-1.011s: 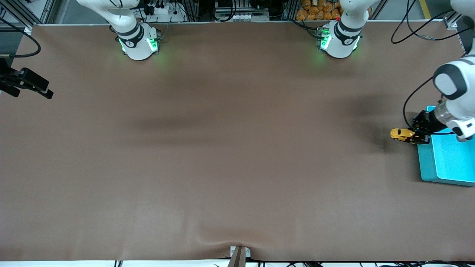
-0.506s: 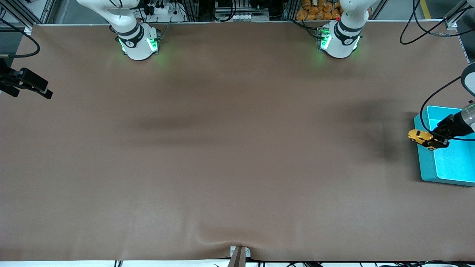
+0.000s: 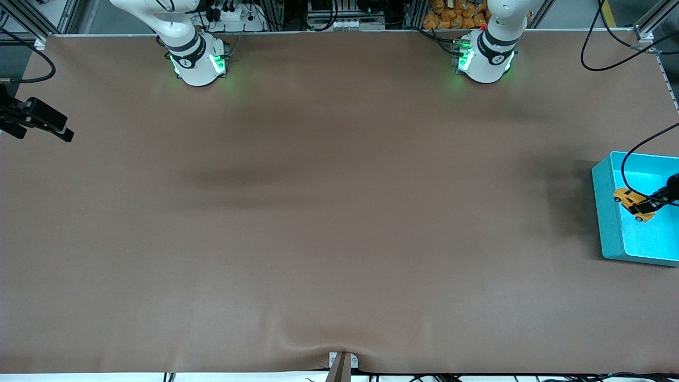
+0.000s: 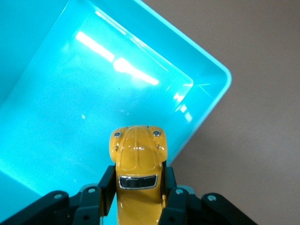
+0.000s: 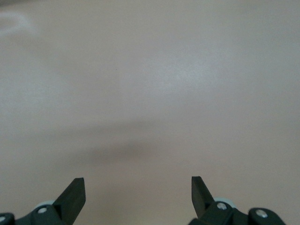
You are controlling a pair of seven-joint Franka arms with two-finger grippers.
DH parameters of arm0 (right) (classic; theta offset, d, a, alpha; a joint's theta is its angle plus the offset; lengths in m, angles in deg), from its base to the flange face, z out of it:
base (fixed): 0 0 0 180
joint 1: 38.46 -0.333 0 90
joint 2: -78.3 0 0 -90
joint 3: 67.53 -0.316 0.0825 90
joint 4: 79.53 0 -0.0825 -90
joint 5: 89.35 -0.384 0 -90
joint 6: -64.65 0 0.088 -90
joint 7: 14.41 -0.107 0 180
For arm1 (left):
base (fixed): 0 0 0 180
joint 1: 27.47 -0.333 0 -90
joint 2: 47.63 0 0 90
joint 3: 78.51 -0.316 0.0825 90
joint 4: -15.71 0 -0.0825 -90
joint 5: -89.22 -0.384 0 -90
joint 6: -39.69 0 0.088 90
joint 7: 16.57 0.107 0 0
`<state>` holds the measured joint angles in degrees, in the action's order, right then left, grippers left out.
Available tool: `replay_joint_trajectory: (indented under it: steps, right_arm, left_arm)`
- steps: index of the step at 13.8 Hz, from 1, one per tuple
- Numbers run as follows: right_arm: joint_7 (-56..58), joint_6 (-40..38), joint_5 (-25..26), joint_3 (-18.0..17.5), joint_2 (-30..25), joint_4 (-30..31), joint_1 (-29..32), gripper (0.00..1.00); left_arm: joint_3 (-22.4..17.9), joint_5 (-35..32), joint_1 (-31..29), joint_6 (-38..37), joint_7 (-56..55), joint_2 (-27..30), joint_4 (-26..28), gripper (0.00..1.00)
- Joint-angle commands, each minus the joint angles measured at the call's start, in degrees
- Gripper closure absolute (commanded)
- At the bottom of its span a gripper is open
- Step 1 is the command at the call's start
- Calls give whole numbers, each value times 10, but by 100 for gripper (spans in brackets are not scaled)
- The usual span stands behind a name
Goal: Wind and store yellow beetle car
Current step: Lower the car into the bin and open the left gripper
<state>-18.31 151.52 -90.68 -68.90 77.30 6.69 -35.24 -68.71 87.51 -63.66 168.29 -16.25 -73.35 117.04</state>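
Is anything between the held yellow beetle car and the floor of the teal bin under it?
Nothing: in the left wrist view the yellow beetle car, gripped by the left gripper, hangs over the teal bin with only bare bin floor below.

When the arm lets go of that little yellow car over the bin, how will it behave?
The yellow car, pinched in the left gripper above the teal bin, looks rigid and glossy, so probably slippery. It has wheels, so it may roll until a bin wall stops it.

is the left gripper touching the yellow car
Touching: the left wrist view shows the left gripper clamped on the yellow beetle car sides.
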Motion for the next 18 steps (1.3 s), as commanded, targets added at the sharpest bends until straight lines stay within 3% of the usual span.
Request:
replay_joint_trajectory:
  steps: [1, 4, 10, 18]
  right_arm:
    - [0, -5, 3, -10, 4, -8, 10, 0]
    - [1, -5, 3, -10, 4, -8, 11, 0]
    - [0, -4, 3, -10, 4, -7, 11, 0]
    - [2, -3, 3, -10, 5, -7, 11, 0]
  left_arm:
    - [5, -46, -17, -15, 90, -47, -60, 98]
    - [5, -111, -22, -15, 164, -79, -92, 98]
    - [4, -114, -57, -14, 303, -132, -119, 98]
    - [4, -112, -95, 14, 307, -174, -121, 96]
